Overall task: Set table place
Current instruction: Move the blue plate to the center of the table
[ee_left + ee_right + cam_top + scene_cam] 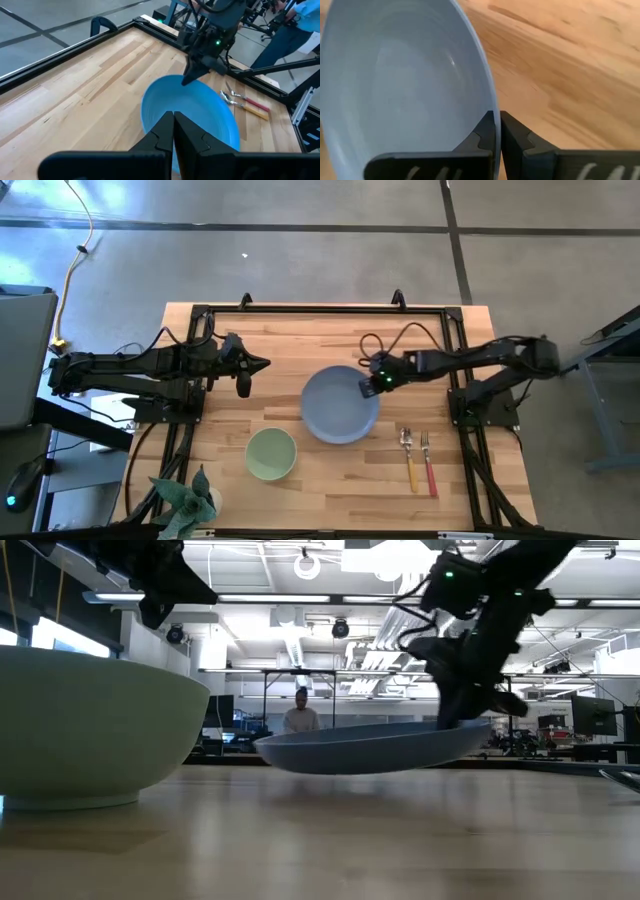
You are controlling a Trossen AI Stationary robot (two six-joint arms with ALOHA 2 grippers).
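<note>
So the pale green bowl [95,730] is the thing sitting closest to the low camera, parked on the tabletop [290,340] near its front edge, left of centre going by the high view. Behind it the grey-blue plate [340,406] is being carried: the right tool [366,386] has its fingers pinched on the plate's far-right rim, and from table height the plate looks tipped, the gripped side higher and the rest barely clear of the wood or maybe just skimming it, honestly can't tell which. The spoon [408,458] with the yellow handle and the fork [428,462] with the red handle lie side by side just right of the plate, close but not touching it. The left tool [243,366] hangs above the tabletop well left of the plate, fingers pressed together on nothing. If I were doing this step, I'd keep the pinch firm and lower slowly so the low edge lands first, flatten it out, and only then let go; a rim grip like that lets the plate swing, and I'd watch that it doesn't nudge the cutlery. Hard to make out: the right wrist view is half plate interior, half tabletop, so how deep the fingers [492,131] bite is a guess. There's a person [300,712] way back in the room, and a plant [188,502] cut off at the front corner.
</note>
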